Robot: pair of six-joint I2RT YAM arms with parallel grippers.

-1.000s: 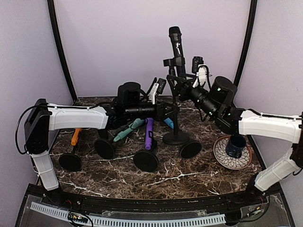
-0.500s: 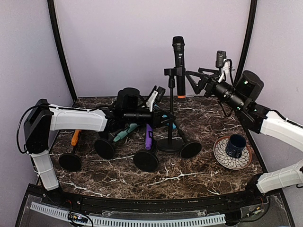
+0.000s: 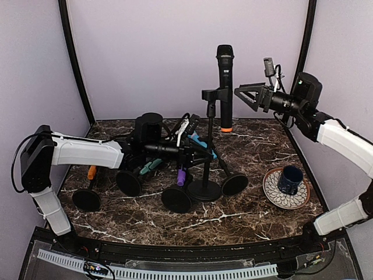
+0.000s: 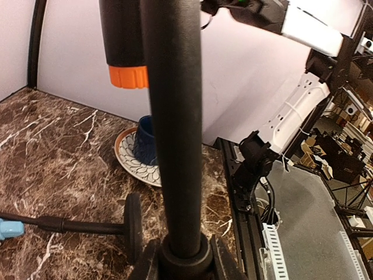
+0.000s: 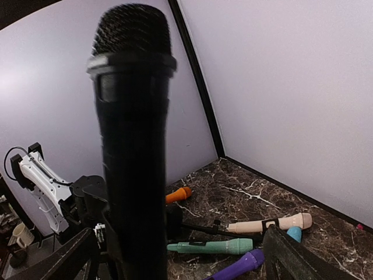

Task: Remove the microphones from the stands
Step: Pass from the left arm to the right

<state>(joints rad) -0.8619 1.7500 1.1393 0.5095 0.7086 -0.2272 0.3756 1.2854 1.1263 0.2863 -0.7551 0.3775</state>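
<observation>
Right claw (image 3: 244, 97) now stands higher than before, released, beside the microphone (image 3: 224, 76). Left claw (image 3: 201, 153) clenches the stand (image 3: 210, 119). Approach step; next likely grasps microphone, lifts clear.

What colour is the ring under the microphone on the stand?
Orange ring, clearest in the left wrist view.

You've a blue mug (image 3: 289, 179) on a patterned saucer (image 3: 278, 199), right side. Purple mic (image 3: 181, 177), teal mic (image 3: 150, 167) and orange mic (image 3: 91, 172) lie further left.
</observation>
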